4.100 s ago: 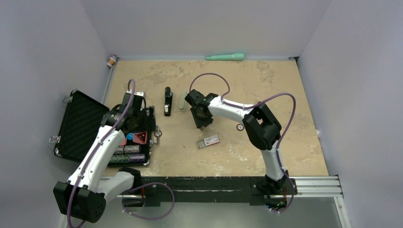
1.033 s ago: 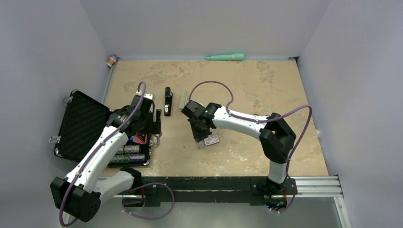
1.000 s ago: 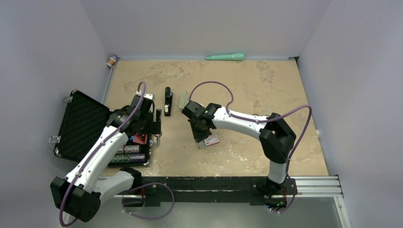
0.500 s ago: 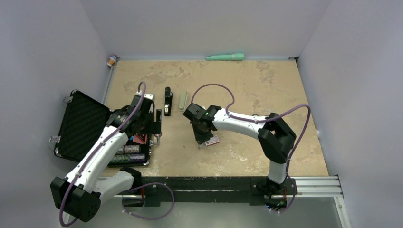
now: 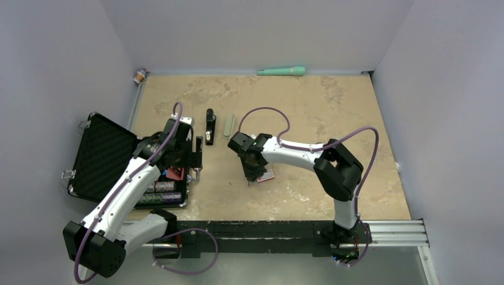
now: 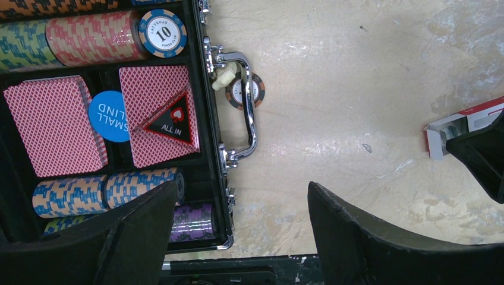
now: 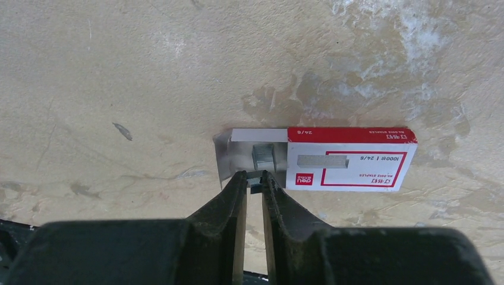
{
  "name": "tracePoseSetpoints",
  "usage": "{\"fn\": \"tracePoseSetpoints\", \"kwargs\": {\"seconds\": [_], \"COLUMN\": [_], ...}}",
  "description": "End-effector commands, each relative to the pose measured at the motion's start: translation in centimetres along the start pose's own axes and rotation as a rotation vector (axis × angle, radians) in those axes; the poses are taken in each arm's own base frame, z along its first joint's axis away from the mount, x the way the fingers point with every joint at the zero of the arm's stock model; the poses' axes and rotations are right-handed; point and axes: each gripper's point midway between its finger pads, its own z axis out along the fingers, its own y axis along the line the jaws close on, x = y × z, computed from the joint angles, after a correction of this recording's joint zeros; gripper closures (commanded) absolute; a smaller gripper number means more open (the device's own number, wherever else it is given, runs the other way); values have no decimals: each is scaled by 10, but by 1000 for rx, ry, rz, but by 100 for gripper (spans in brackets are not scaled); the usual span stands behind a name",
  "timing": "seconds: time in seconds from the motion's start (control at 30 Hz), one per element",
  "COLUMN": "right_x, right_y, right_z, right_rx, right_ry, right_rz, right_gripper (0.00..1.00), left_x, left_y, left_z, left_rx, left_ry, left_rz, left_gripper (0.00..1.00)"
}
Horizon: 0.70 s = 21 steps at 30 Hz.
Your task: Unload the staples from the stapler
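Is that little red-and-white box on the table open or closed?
Open: in the right wrist view the box gapes at its left end, with a short grey strip of staples lying inside.

Plain booth under soft, even light.
A mottled beige stone-patterned tabletop (image 5: 333, 107) forms the base of the booth, blotched with paler and darker patches. Smooth pale lavender-grey walls close it in on three sides: a back wall (image 5: 255, 29), a left wall (image 5: 53, 65) and a right wall (image 5: 451, 119). A silvery slotted aluminium rail (image 5: 398, 231) runs along the near edge, with a flat grey surface (image 5: 267, 270) below it.
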Motion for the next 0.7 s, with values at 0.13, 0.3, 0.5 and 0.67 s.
{"fn": "tracePoseSetpoints", "kwargs": {"seconds": [0.13, 0.3, 0.5, 0.67], "right_x": [-19, -21, -26, -40], "right_y": [6, 7, 6, 7], "right_z": [-10, -13, -21, -42], "right_rx": [-7, -8, -5, -12], "right_ry": [-61, -71, -90, -141], "right_rz": [-18, -21, -18, 1], "right_gripper": [79, 74, 70, 53], "left_x": [-9, -9, -9, -8], "left_y": [-3, -3, -3, -3], "left_z": [-4, -3, -4, -4], "left_rx": [18, 18, 18, 16], "left_ry": [-39, -38, -40, -39], "left_rz": [11, 11, 11, 11], "left_gripper": [16, 16, 17, 17]}}
